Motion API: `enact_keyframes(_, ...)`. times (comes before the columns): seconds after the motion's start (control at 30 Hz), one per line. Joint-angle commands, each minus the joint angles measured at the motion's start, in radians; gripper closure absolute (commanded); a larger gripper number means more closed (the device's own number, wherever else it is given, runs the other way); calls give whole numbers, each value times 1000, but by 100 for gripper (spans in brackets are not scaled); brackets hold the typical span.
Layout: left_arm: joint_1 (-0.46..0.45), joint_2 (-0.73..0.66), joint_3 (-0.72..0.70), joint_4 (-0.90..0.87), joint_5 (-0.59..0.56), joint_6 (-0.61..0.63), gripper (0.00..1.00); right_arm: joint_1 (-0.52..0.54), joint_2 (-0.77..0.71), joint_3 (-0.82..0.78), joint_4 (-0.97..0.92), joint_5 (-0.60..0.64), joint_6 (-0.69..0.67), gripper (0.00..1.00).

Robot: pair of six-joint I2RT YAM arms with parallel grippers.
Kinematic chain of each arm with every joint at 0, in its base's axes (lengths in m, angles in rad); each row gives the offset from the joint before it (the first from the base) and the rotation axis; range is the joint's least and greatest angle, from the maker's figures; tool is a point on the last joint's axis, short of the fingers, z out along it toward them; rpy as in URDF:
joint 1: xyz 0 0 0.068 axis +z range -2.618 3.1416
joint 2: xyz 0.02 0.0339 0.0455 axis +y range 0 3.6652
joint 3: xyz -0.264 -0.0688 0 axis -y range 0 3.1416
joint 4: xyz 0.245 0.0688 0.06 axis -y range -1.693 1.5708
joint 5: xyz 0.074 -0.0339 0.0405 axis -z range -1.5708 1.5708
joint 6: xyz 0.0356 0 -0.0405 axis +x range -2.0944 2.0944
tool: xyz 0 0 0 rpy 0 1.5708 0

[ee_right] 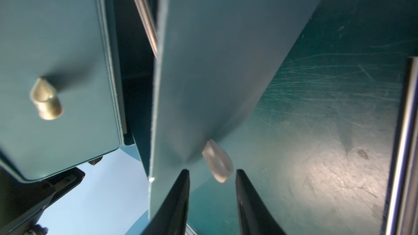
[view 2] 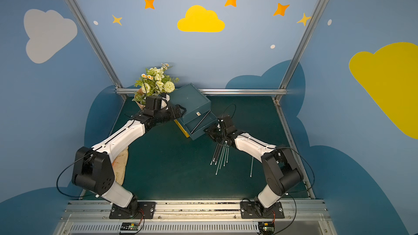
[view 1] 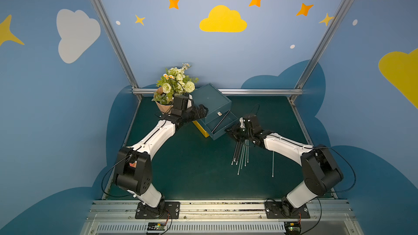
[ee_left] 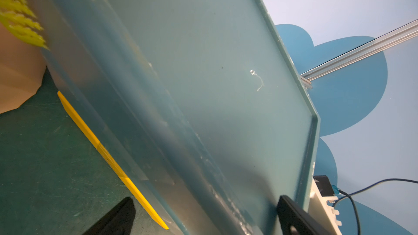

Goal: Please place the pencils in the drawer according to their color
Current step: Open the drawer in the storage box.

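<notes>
Black fingers [ee_right: 178, 200] of my right claw [ee_right: 211, 172] sit closest to the lens. They are partly parted, with the pale knob [ee_right: 217, 161] of the open drawer [ee_right: 214, 64] between their tips, and I see no firm pinch on it.

One dark pencil [view 1: 222, 120] lies aslant inside that drawer, just beyond the claw. The other pencils [view 1: 241, 157] lie fanned on the table [view 1: 192, 166] beneath the claw and back along its forearm. A stray pencil [view 1: 273, 163] lies apart, under the arm.

I judge the step to be taking the knob to shift the drawer, though I cannot tell whether that means shutting it or drawing it wider. The next move calls for a square pinch, then travel straight along the drawer's run. The aslant pencil could catch on the cabinet [view 1: 210, 99] if I push in.

My left claw [ee_left: 203, 197] is spread wide astride the cabinet's upper edge. One finger stands clear of the wall, so I take it as bracing, not gripping.

The drawer front's rim runs just beside one right finger. A yellow drawer [view 1: 200, 129] juts out below, and a flower pot [view 1: 164, 107] crowds behind the left claw. The cabinet and its open drawer fill the space between the claws.
</notes>
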Motion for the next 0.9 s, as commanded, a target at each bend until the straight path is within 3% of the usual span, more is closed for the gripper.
enact_keyframes(0.0, -5, 24, 6, -97, -19, 31, 0, -7, 23, 30, 23, -3, 5, 70)
enact_keyframes(0.23, -4, 21, 5, -97, -19, 37, 0, -10, 14, 20, 16, -1, -7, 100)
enact_keyframes(0.7, -5, 19, 2, -83, -13, 34, 0, -12, -203, -128, -72, 22, -17, 100)
enact_keyframes(0.87, -5, 26, 3, -77, -10, 31, 0, -11, -220, -141, -90, 3, -17, 100)
